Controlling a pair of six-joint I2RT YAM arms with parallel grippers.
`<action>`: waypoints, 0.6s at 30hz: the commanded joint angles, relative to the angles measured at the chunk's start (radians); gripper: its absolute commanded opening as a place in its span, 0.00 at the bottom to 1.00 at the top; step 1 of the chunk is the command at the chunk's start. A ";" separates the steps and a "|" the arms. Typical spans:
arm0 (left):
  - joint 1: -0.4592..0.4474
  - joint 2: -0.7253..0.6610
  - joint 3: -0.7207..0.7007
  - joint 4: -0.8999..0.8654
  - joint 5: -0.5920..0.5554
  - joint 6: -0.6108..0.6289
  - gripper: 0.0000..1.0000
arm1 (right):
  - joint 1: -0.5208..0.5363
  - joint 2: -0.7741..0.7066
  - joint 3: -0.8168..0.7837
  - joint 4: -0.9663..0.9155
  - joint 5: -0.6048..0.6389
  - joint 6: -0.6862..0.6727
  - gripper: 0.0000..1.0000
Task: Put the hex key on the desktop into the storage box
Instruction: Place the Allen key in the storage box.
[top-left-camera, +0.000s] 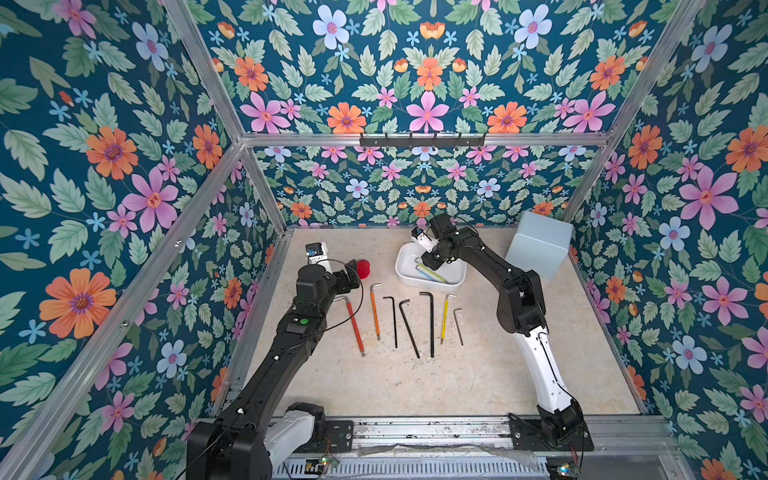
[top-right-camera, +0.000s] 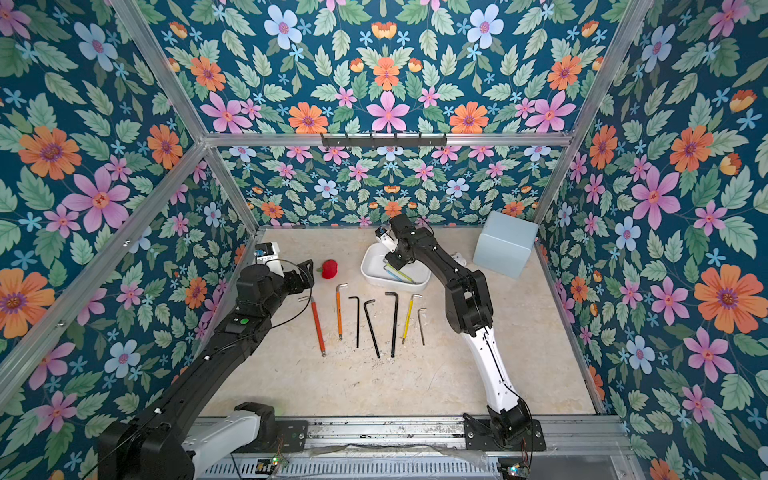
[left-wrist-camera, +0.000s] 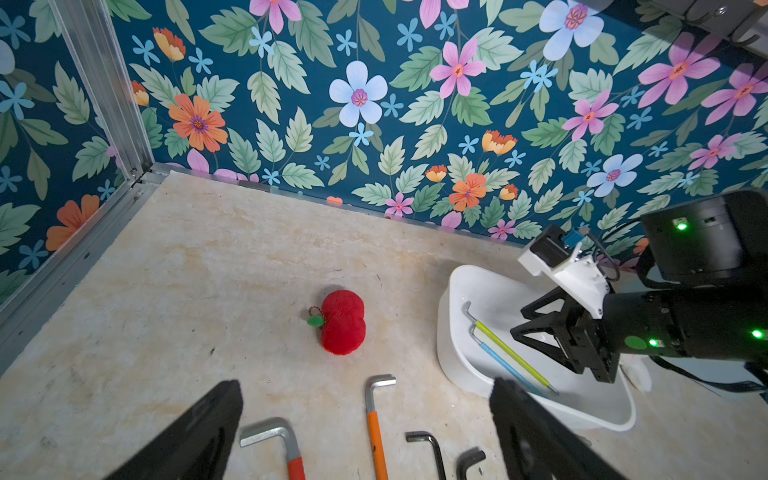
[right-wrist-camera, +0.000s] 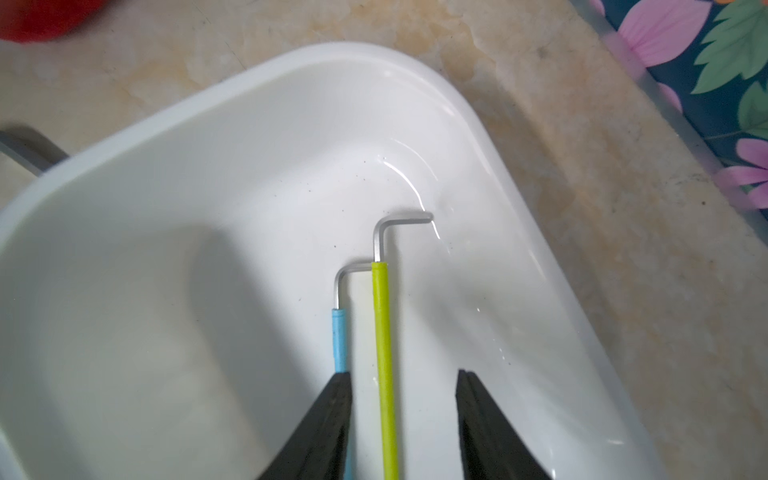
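- Right wrist view: the right gripper is seen over the storage box with its jaws partly spread. Nothing is clamped.
- The green-sleeved hex key runs between the two jaws with a gap on each side. It lies flat on the box floor, just beside the blue-sleeved hex key, with the bent ends of both pointing away from the gripper.
- Step in hand, as judged: release of the green-sleeved key into the box. The deposit is taken as complete, since the key rests on the floor and is free of both jaws.
- In a top view, a row of hex keys is seen on the desktop, near the box but outside it. The task is therefore judged only partly done.
- Left wrist view: the left gripper is held wide open and empty above the bent ends of the red-sleeved hex key and the orange-sleeved hex key.
- Next move, as judged: the right gripper is to be lifted straight out of the box, so that neither stored key is dragged along.
- A key is then to be selected from the row. The yellow-sleeved hex key and the small bare hex key lie nearest the right arm.
- A low, centred approach across the shaft is called for, as the keys are thin and lie flat and close together.
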 joint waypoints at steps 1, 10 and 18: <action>-0.001 -0.006 -0.002 0.016 0.003 -0.008 0.99 | 0.003 -0.039 0.007 0.038 -0.013 0.045 0.49; -0.001 -0.013 -0.004 0.016 0.007 -0.011 0.99 | 0.001 -0.325 -0.239 0.198 -0.016 0.249 0.49; -0.001 -0.013 -0.005 0.016 0.028 -0.007 0.99 | 0.002 -0.722 -0.689 0.332 0.153 0.490 0.52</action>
